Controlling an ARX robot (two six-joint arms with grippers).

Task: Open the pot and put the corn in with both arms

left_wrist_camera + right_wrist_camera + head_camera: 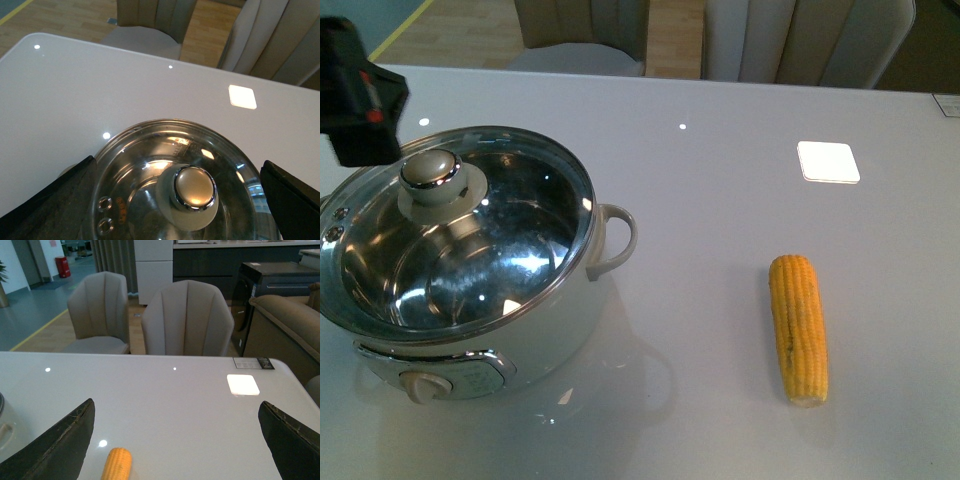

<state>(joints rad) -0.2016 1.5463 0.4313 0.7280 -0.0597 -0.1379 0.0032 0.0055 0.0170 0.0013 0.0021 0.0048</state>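
In the front view the pot point(550, 330) stands at the left of the table point(720, 180) with its glass lid point(510, 250) seated on the rim, so nothing of the task looks done yet: the lid has to come off and the corn point(798, 327) has to go in. A black part of the left arm point(355, 95) hangs above the pot's far left edge. The corn lies flat on the table, well apart from the pot on its right. Its long axis runs roughly away from the robot, leaning slightly, with the pale cut end nearest the camera. In the left wrist view the left claw point(177, 165) is spread wide and holds nothing. Its two fingers frame the lid, and the knob point(195, 187) sits between them, nearer one side. Lifting the lid appears to be the step in hand. In the right wrist view the right claw point(176, 405) is likewise wide and empty above the bare table. Only the rounded tip of the corn shows at the picture's edge, pointing away from the camera and closer to one finger than the other.
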